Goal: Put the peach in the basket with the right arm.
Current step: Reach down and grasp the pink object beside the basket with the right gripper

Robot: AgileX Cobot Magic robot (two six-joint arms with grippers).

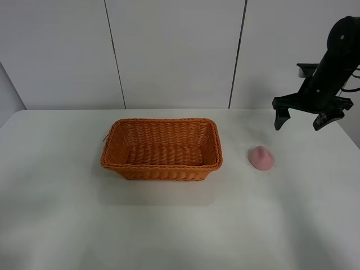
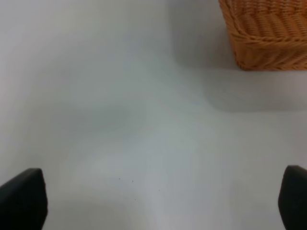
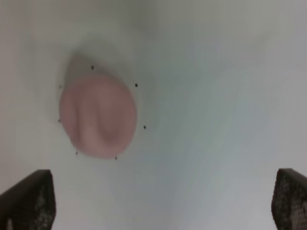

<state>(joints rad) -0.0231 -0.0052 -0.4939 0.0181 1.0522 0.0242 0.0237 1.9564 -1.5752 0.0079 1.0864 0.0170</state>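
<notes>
- On the tabletop (image 1: 56, 214), seen from high up, the peach (image 1: 261, 157) lay just right of the basket (image 1: 163, 170), not touching it.
- The right tool (image 1: 300, 122) hung above and behind the peach, spread wide and holding nothing. The right arm (image 1: 332, 62) was the only arm in this view.
- From the left wrist, the left tool (image 2: 158, 201) was wide open and empty over the tabletop, with a basket (image 2: 268, 33) corner ahead.
- From the right wrist, the peach (image 3: 98, 115) sat ahead of the open tool, off toward one finger (image 3: 29, 199). I judged it needed a descent with a small sideways shift.
- It looked a matte pink, rounded lump with no clear long axis, blurred and ringed by tiny dark specks.
</notes>
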